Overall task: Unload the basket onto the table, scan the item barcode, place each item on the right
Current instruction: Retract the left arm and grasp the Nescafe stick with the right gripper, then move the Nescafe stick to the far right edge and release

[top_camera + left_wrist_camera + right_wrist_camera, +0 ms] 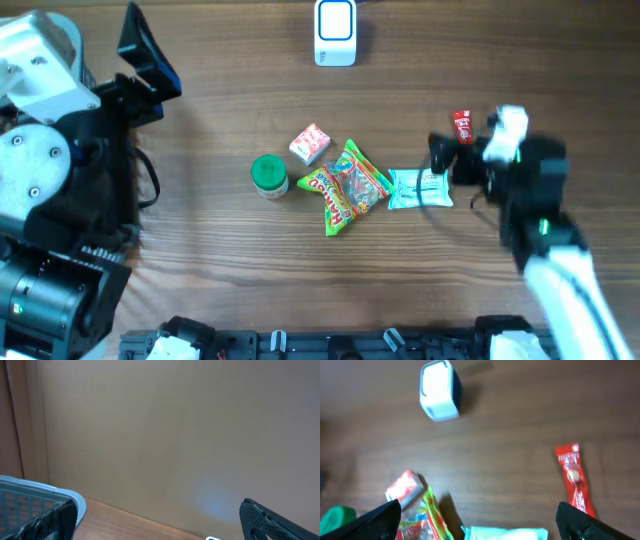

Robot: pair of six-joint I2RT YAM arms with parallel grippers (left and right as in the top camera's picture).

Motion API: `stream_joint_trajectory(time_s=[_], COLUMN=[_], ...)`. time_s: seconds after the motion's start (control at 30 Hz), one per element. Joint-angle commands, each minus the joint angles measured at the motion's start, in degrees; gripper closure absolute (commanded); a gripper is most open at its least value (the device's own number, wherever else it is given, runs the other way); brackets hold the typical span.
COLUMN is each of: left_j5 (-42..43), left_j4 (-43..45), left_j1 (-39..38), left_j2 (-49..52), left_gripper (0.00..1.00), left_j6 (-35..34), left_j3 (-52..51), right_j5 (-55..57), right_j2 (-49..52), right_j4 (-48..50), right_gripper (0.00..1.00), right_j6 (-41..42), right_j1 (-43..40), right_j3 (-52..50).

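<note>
While the teal packet [505, 533] lay on the table [520, 445] just under the right gripper [477, 510], its long axis ran from finger to finger. Jaws were wide open and empty. Scanner [439, 390] sat ahead-left of the jaws. Left gripper [157, 515] was well apart, its jaws also wide and empty. Right arm was nearer.

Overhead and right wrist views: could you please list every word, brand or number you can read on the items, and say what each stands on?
Nothing can be quoted with confidence.
Snack bag: large red and yellow lettering, too blurred to read.
Red sachet: white print, too small and blurred.
Teal packet: print unreadable.
Pink-and-white box: markings unreadable.
Scanner and green-lidded jar: no text visible.
</note>
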Motion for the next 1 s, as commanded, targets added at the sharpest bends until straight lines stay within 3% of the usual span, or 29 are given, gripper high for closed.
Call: stream_joint_trajectory(time_s=[0.0, 0.1, 0.27, 0.53, 0.87, 0.93, 0.97], left_j5=[1.09, 1.09, 1.66, 3.26, 3.28, 3.28, 3.5], left_j4=[0.83, 0.74, 0.59, 0.57, 0.61, 0.85, 1.16], left_j1=[1.01, 1.01, 1.01, 1.01, 1.01, 1.01, 1.01], left_j2=[-2.95, -4.74, -6.62, -6.23, -7.96, -9.29, -10.36], left_gripper=[0.0, 0.0, 0.0, 0.0, 0.0, 0.0, 0.0], left_j6=[-0.26, -0.28, -0.37, -2.05, -2.05, -2.05, -2.03], left_j3=[-0.55, -0.55, -0.55, -0.55, -0.57, -0.57, -0.55], right_j5=[-5.81, -2.08, 20.65, 22.99, 18.25, 17.42, 17.35], right_j2=[11.3, 18.14, 27.71, 39.04, 44.72, 46.14, 46.4], right_j4=[-7.76, -5.25, -4.52, -2.69, -2.95, -2.84, -2.84], right_gripper=[0.0, 0.0, 0.0, 0.03, 0.68, 0.92, 0.96], right_j6=[-0.61, -8.07, -7.28, -10.47, -4.85, -1.11, 0.37], right_j1=[-0.13, -0.13, -0.13, -0.13, -0.26, -0.83, -1.31], right_j3=[10.47, 11.61, 11.61, 11.61, 11.58, 11.58, 11.61])
